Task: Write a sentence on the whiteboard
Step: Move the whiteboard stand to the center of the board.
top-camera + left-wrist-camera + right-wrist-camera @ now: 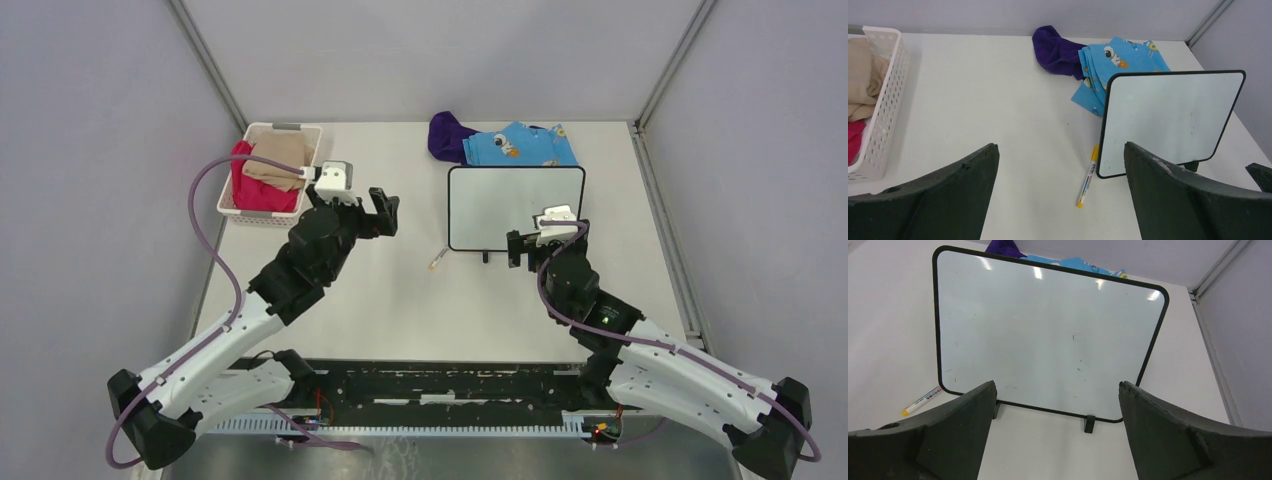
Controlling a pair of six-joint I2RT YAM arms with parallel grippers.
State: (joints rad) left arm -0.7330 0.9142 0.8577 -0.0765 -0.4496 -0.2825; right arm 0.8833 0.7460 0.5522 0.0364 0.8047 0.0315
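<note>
White surface (400,310) carries everything, with both arms bolted at its near edge so each can reach the middle. The left arm (300,265) stretches toward the centre-left and the right arm (575,290) reaches up to the board's near right corner. The left jaws stand fully spread with nothing between them, and the right jaws are just as wide and equally empty; neither touches anything.

The whiteboard (515,207) stands right of centre, propped on its two small feet and leaning back, its face turned toward the arms, presumably so a pen tip can meet it from the near side. No sentence is on it yet; only faint specks show on the white.

A perforated white basket (226,188) of folded clothes sits at the far left, well apart from the work. Behind the board lie a blue patterned cloth (520,145) and a purple cloth (447,135), out of the way.

The marker (1088,176) lies flat on the surface just beside the board's near left corner, between the two arms. It looks placed there for an easy pickup, which I judge to be the first step; the writing has not begun.
</note>
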